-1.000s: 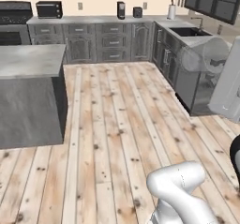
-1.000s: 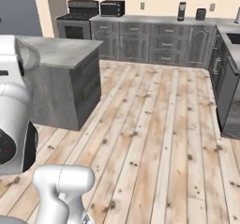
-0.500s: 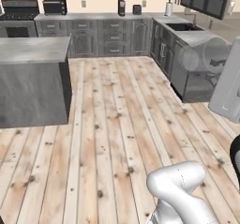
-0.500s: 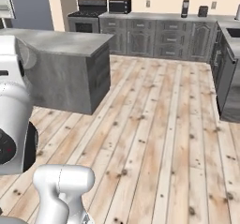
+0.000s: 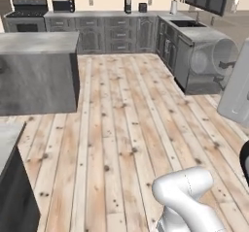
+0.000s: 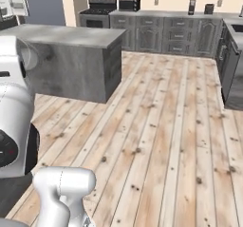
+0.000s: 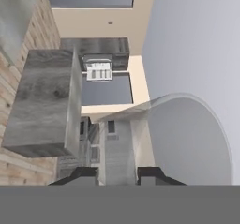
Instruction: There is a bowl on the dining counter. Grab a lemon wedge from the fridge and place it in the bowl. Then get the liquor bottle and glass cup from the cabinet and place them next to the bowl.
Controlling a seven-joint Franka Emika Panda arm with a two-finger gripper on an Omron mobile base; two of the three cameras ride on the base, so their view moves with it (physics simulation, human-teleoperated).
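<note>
Mid-kitchen, the gripper point(image 7: 115, 175) carries the glass cup point(image 5: 214, 56) above the wooden floor point(image 5: 121, 129), its fingers point(image 7: 152, 173) narrowly apart and apparently pinching the cup's wall. A jolt, or a brush against the island point(image 5: 39, 44) corner, could shake it loose. The contact itself is cut off, and the clear wall blurs into the background.

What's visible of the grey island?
The island is a boxy block with a light grey marbled slab top and grey wood-grain sides. It stands upright on the plank floor, apart from the back cabinet run, with floor between them. No drawers or handles show on the faces in view.
</note>
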